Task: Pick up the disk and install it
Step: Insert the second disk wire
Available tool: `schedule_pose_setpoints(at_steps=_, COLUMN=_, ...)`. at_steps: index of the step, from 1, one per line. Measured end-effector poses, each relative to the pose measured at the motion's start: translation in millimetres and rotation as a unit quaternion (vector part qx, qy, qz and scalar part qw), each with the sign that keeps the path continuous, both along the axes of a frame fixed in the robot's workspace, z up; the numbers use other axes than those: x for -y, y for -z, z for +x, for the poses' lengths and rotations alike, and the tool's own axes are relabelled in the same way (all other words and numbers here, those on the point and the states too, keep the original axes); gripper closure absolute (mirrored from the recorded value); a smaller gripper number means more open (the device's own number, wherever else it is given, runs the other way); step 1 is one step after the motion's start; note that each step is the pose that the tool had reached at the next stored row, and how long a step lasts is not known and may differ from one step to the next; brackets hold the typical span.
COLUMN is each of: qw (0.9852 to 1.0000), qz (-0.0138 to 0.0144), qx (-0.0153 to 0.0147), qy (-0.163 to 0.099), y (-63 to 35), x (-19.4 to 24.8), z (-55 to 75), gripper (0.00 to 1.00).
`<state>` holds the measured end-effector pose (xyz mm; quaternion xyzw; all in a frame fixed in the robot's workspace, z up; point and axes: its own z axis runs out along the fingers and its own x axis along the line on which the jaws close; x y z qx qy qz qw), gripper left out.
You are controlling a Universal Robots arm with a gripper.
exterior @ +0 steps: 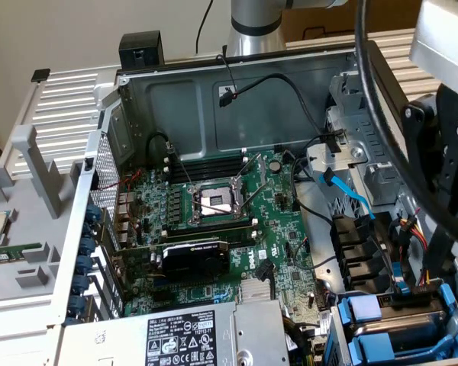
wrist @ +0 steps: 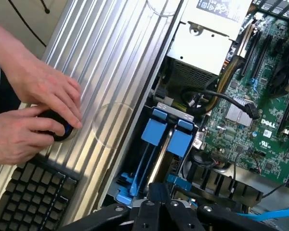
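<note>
My gripper hangs over the drive bay at the open computer case's corner, its black fingers pressed together with nothing between them. Its black body stands at the exterior view's right, above the bay. Below it, two bright blue plastic frames stand side by side on edge in the bay, also seen as blue trays. A thin silver edge shows between the two frames. I see no labelled face, so I cannot tell whether that edge is the disk.
The silver power-supply box lies beside the bay. The green motherboard with a black card fills the case floor. Black cables and a blue cable run near the bay. A person's hands rest by a keyboard on the ribbed table.
</note>
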<state>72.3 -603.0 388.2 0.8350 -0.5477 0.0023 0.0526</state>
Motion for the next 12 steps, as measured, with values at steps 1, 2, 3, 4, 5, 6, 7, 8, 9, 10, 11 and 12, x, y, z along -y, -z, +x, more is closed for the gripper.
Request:
schedule_pose_setpoints(at_steps=1, qw=1.0, qz=0.0, qx=0.0, qy=-0.009, y=0.0, x=0.0, z=0.0, gripper=0.89)
schedule_pose_setpoints(at_steps=2, qw=0.9998, qz=0.0, qx=0.0, qy=-0.018, y=0.0, x=0.0, z=0.0, gripper=0.89)
schedule_pose_setpoints(at_steps=3, qw=0.9996, qz=0.0, qx=0.0, qy=-0.028, y=0.0, x=0.0, z=0.0, gripper=0.89)
schedule_pose_setpoints(at_steps=4, qw=0.9994, qz=0.0, qx=0.0, qy=-0.036, y=0.0, x=0.0, z=0.0, gripper=0.89)
schedule_pose_setpoints(at_steps=5, qw=0.999, qz=0.0, qx=0.0, qy=-0.045, y=0.0, x=0.0, z=0.0, gripper=0.89)
schedule_pose_setpoints(at_steps=6, qw=0.9985, qz=0.0, qx=0.0, qy=-0.054, y=0.0, x=0.0, z=0.0, gripper=0.89)
schedule_pose_setpoints(at_steps=7, qw=0.998, qz=0.0, qx=0.0, qy=-0.064, y=0.0, x=0.0, z=0.0, gripper=0.89)
schedule_pose_setpoints(at_steps=8, qw=0.9974, qz=0.0, qx=0.0, qy=-0.073, y=0.0, x=0.0, z=0.0, gripper=0.89)
schedule_pose_setpoints(at_steps=9, qw=0.9967, qz=0.0, qx=0.0, qy=-0.082, y=0.0, x=0.0, z=0.0, gripper=0.89)
schedule_pose_setpoints(at_steps=10, qw=0.9958, qz=0.0, qx=0.0, qy=-0.091, y=0.0, x=0.0, z=0.0, gripper=0.89)
schedule_pose_setpoints(at_steps=11, qw=0.995, qz=0.0, qx=0.0, qy=-0.1, y=0.0, x=0.0, z=0.0, gripper=0.89)
schedule_pose_setpoints(at_steps=12, qw=0.994, qz=0.0, qx=0.0, qy=-0.109, y=0.0, x=0.0, z=0.0, gripper=0.89)
